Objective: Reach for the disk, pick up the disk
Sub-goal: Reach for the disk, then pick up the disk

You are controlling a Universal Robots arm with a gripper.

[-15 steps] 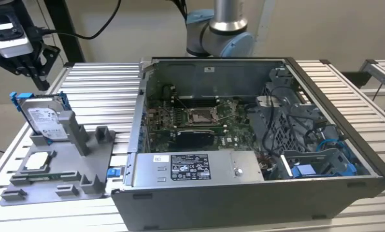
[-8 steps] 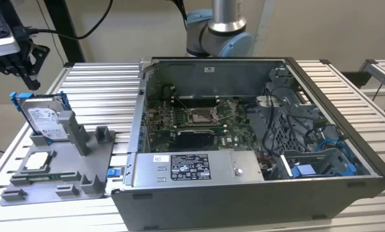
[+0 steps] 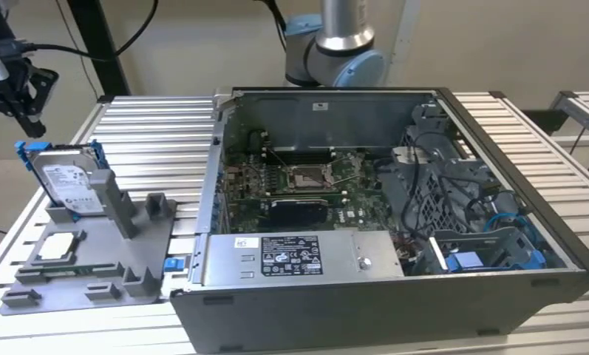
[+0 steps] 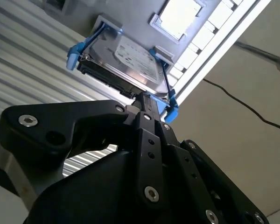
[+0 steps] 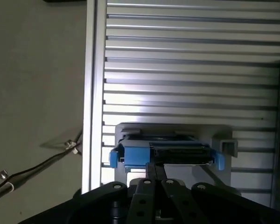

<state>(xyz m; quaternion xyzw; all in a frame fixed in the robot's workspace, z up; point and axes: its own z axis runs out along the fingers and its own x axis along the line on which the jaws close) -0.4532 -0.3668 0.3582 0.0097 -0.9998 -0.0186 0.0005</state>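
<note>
Slatted aluminium table (image 3: 146,133) carries everything. Fingers together and empty, the gripper (image 5: 155,166) hangs just above the disk (image 3: 67,181), which stands on edge in a grey holder (image 3: 141,244) at the exterior view's left. Reaching is the step in hand, I judge; a grasp calls for parting the fingers astride its top edge. Nearby lie a processor chip (image 3: 60,248) and an open computer case (image 3: 373,310); nothing blocks.

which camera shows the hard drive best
The second wrist view: the hard drive appears close, with its label face, connector edge and both blue rails. The exterior view shows it standing in a grey holder, farther off. The first wrist view shows its connector edge.
</note>
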